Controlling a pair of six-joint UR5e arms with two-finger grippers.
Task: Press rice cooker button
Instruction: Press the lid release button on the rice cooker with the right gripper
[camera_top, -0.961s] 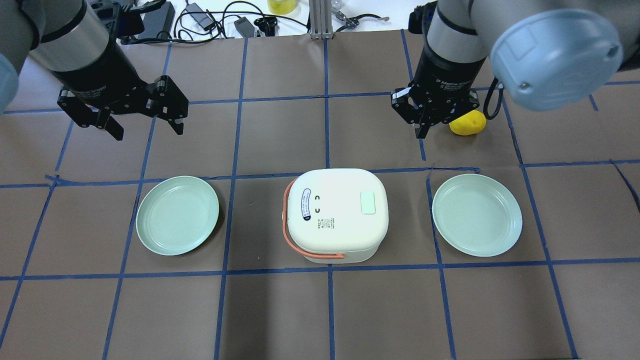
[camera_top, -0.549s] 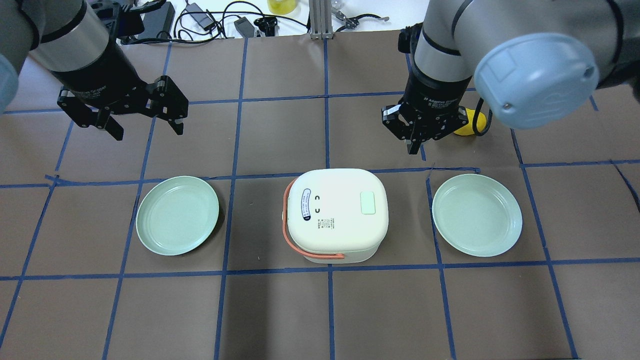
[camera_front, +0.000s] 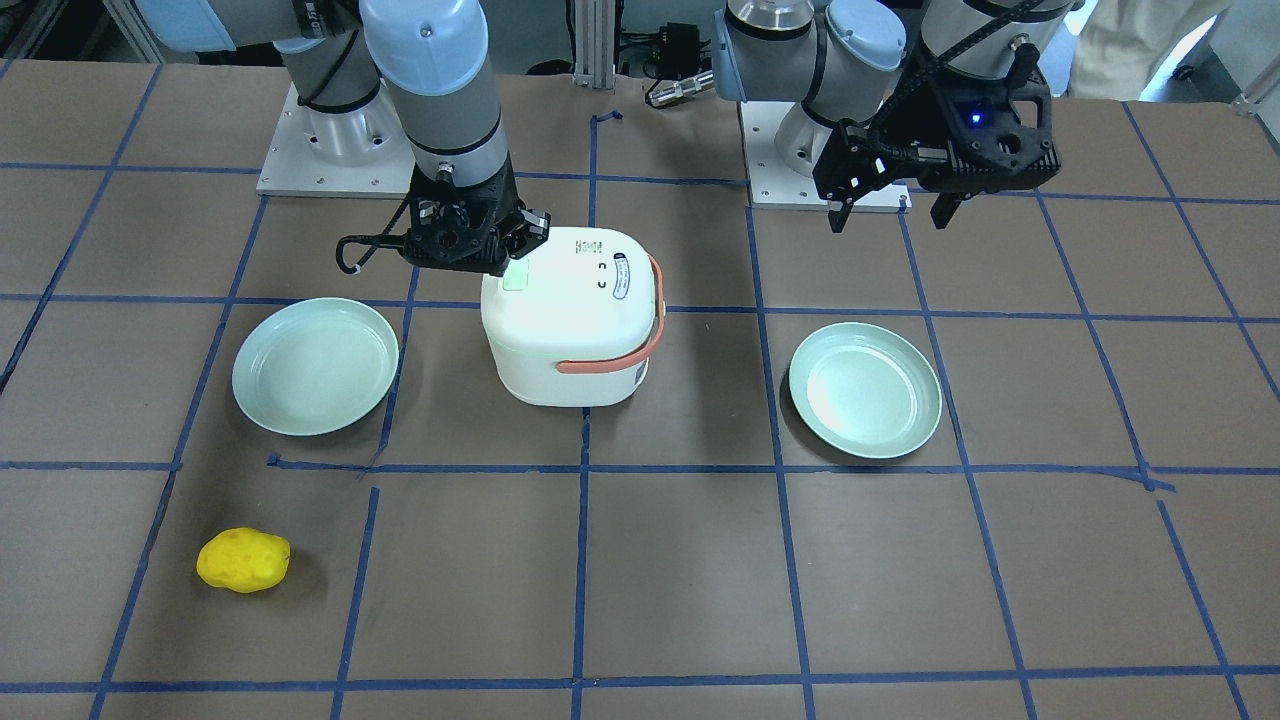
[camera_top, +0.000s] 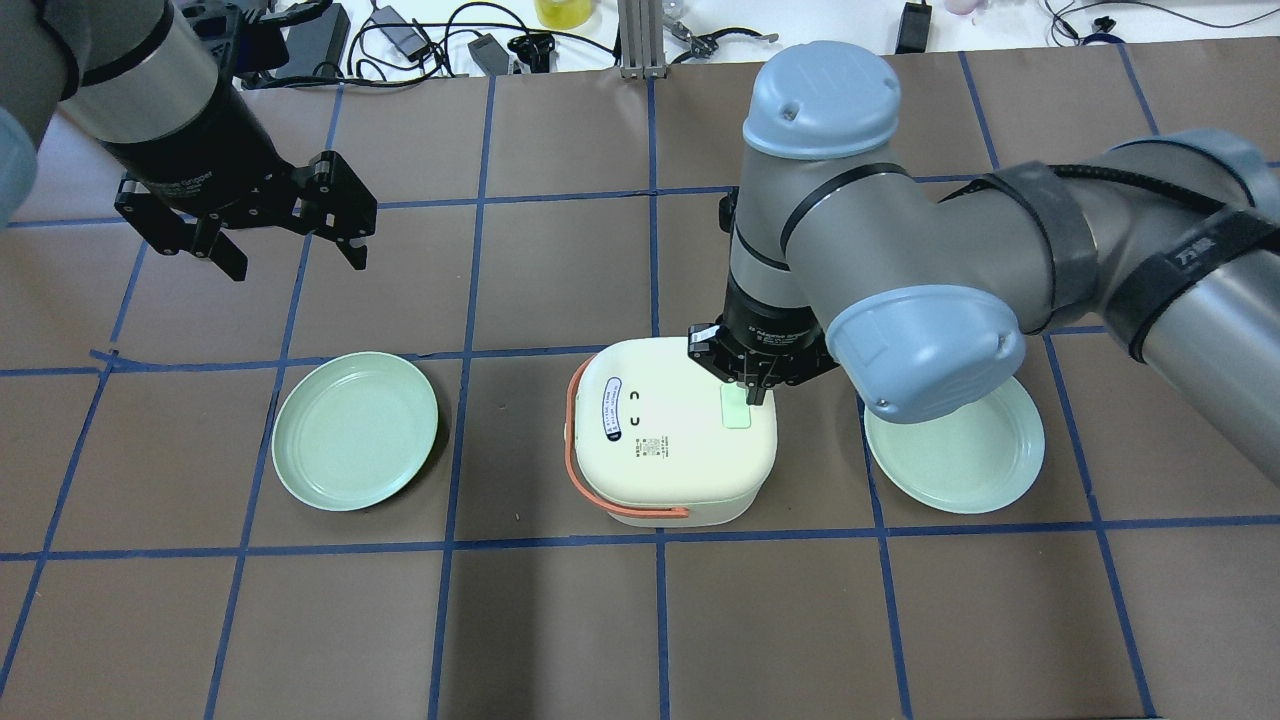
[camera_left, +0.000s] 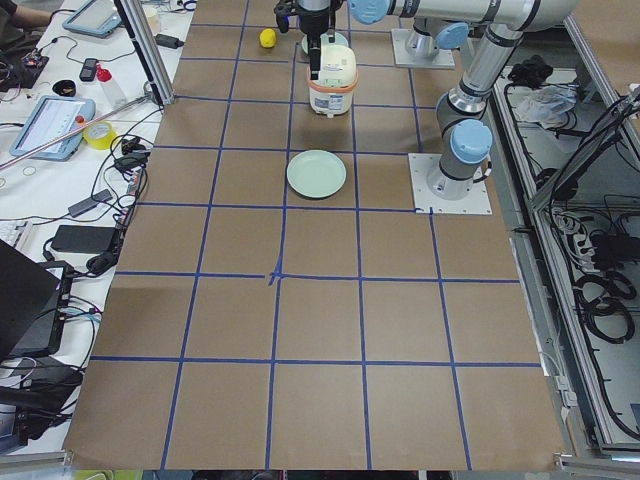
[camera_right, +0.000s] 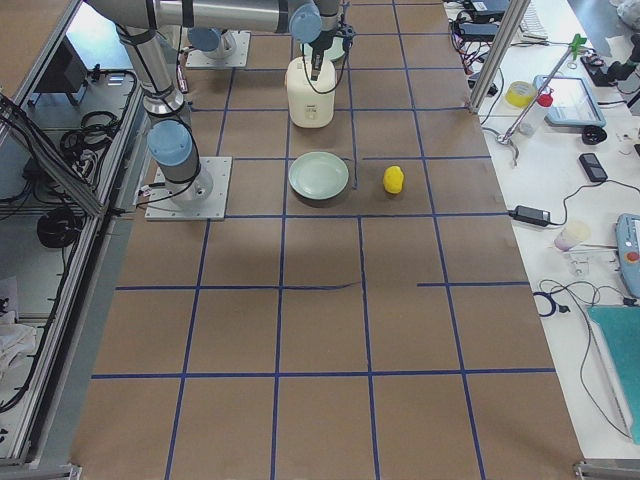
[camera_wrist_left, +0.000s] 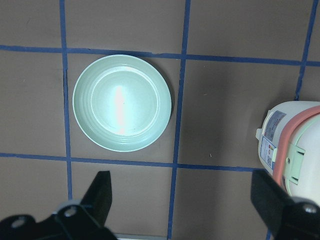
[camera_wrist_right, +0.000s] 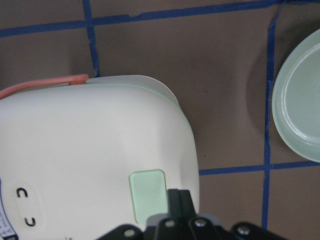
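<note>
Filming closest, one wrist view shows right gripper (camera_wrist_right: 178, 199) jaws pressed together; left gripper (camera_top: 295, 262) jaws spread. The rice cooker (camera_top: 670, 455) is white, lid shut.

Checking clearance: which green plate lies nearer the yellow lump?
The robot's right plate: the yellow lump lies close to it, far from the left plate.

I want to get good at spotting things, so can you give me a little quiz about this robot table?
1. True or false: the jaws of the right arm are shut, at the green button on the rice cooker.
2. How many green plates sit on the table?
3. The cooker's handle is: A blue, B orange, C black.
Key: 1 true; 2 two; 3 B.
</note>
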